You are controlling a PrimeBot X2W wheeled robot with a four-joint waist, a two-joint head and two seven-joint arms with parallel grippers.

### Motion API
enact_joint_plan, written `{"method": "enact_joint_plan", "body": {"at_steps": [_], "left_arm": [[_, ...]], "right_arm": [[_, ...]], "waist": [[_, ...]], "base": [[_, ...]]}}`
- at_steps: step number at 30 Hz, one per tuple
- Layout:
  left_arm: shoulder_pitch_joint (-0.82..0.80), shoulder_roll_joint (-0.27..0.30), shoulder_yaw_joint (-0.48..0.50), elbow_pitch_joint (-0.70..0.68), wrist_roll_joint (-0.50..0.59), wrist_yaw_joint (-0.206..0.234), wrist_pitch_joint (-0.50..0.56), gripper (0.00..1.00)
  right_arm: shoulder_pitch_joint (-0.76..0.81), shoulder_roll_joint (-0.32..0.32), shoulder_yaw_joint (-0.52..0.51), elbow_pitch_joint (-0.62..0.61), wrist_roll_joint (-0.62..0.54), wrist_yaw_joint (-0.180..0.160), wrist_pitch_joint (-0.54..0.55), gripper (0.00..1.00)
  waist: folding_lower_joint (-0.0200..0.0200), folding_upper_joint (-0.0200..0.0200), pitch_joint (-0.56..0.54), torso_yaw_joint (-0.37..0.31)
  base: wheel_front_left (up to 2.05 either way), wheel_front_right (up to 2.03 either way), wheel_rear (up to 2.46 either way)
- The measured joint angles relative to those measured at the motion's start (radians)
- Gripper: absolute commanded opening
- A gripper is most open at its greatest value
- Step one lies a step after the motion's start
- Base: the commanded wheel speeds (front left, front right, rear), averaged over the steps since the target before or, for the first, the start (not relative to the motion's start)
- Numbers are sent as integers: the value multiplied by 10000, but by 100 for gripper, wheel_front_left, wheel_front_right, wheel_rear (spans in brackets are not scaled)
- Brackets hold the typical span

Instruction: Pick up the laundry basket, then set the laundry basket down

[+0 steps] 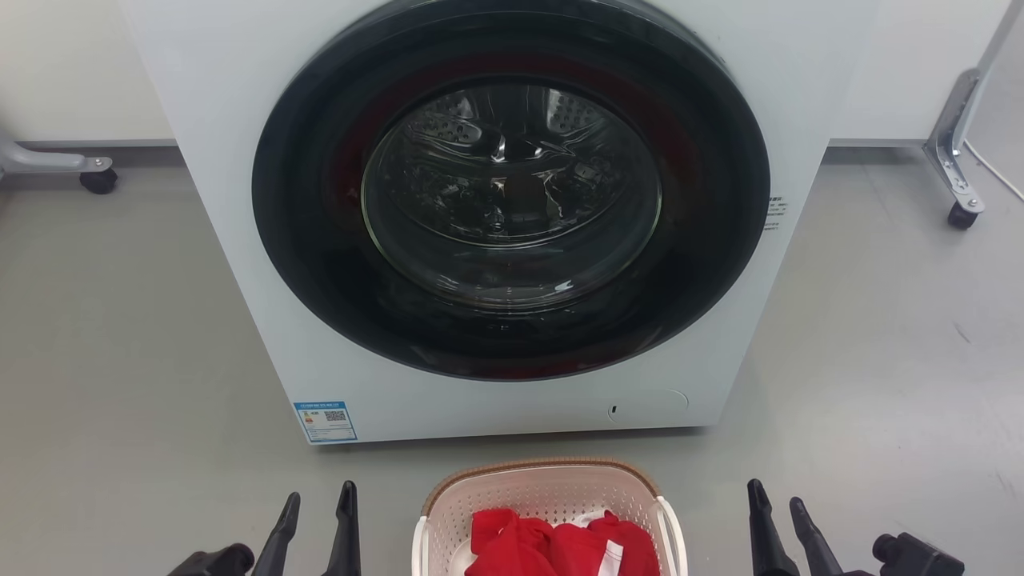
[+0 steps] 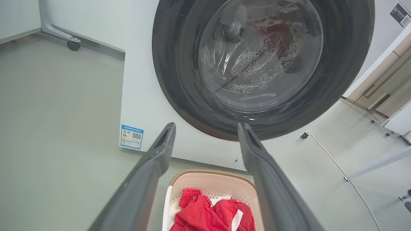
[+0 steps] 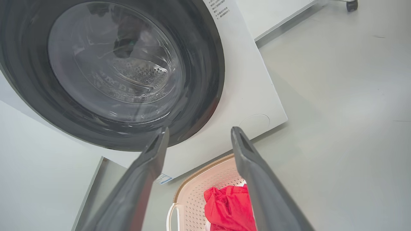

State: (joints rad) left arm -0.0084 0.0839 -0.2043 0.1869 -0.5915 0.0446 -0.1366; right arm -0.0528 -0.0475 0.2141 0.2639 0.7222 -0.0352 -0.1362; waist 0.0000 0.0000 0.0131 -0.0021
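The laundry basket [image 1: 544, 490] stands on the floor at the bottom centre of the head view, just in front of the washer. It is pale pink and perforated, with a brown woven-look rim and white side handles, and it holds red clothing [image 1: 560, 546]. My left gripper [image 1: 318, 502] is open, to the basket's left and apart from it. To the basket's right, also clear of it, my right gripper [image 1: 780, 500] is open. Both wrist views look past open fingers at the basket [image 2: 212, 183] [image 3: 196, 192] below.
A white front-loading washer [image 1: 496, 216] with a shut dark round door rises right behind the basket. Grey floor spreads on both sides. Wheeled metal frame legs stand at the far left [image 1: 88, 170] and far right [image 1: 956, 160]. A cable [image 2: 337, 166] runs over the floor.
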Motion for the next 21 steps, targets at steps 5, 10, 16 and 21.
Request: {"method": "enact_joint_plan", "body": {"at_steps": [5, 10, 16, 21], "left_arm": [[191, 4, -115, -75, 715, 102, -171, 100], [215, 6, -297, -163, 1528, 272, -351, 100], [391, 10, -489, -286, 2447, 416, -606, 100], [444, 12, -642, -364, 3152, 525, -782, 100]], "right_arm": [[2, -4, 226, -42, -694, -90, -199, 100], [8, -6, 435, -105, -1388, -184, -360, 100], [29, -10, 685, -190, -2247, -267, -606, 100], [52, -12, 878, -261, -2932, -353, -779, 100]], "waist": [[0, 0, -26, -9], [0, 0, -58, -19], [0, 0, -96, -24], [0, 0, -124, -27]], "base": [[0, 0, 0], [0, 0, 0], [0, 0, 0], [0, 0, 0]]}}
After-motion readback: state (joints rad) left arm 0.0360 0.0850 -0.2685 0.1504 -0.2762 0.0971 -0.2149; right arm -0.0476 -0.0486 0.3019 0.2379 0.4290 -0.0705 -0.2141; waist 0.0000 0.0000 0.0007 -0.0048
